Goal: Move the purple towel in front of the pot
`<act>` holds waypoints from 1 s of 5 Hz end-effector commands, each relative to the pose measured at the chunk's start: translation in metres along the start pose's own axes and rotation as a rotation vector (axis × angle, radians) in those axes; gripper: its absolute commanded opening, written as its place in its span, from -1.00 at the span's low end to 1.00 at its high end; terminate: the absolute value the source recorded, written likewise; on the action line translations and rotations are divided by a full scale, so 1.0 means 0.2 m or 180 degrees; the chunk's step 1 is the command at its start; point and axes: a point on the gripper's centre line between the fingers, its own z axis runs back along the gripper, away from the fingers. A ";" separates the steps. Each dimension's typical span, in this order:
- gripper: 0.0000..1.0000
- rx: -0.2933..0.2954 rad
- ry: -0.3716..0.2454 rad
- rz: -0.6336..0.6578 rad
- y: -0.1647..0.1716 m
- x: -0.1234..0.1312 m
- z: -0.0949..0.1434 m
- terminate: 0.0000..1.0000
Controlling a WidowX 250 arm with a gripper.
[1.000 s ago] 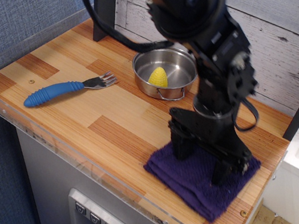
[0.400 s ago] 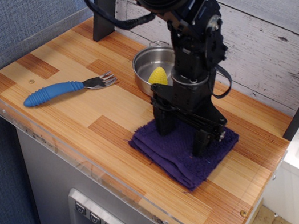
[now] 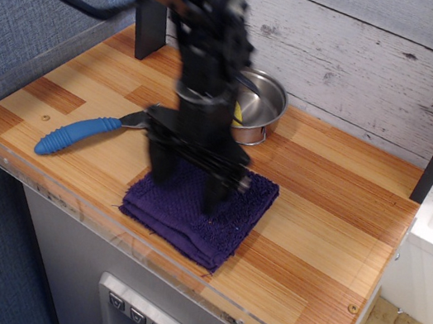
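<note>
The purple towel (image 3: 214, 220) lies flat on the wooden counter, in front of the pot and a little to its left. The steel pot (image 3: 266, 108) stands at the back by the plank wall, partly hidden by the arm, with a bit of the yellow piece (image 3: 240, 114) showing inside. My gripper (image 3: 186, 190) points straight down onto the towel's left half. Its two black fingers (image 3: 160, 171) stand wide apart, tips just lifting off the cloth. The towel is not bunched between them.
A fork with a blue handle (image 3: 77, 136) lies left of the towel, its tines hidden behind the arm. A black post (image 3: 146, 28) stands at the back left. A clear plastic rim (image 3: 67, 201) edges the counter's front and left.
My gripper has slid left across the counter and the towel has moved with it, from the front right corner to the spot in front of the pot.
</note>
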 end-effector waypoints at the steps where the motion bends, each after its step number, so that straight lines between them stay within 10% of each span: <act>1: 1.00 -0.0029 -0.0318 0.0271 0.28 -0.01 0.15 -1.00; 5: 1.00 -0.0343 -0.0766 0.0041 0.13 0.14 0.50 -1.00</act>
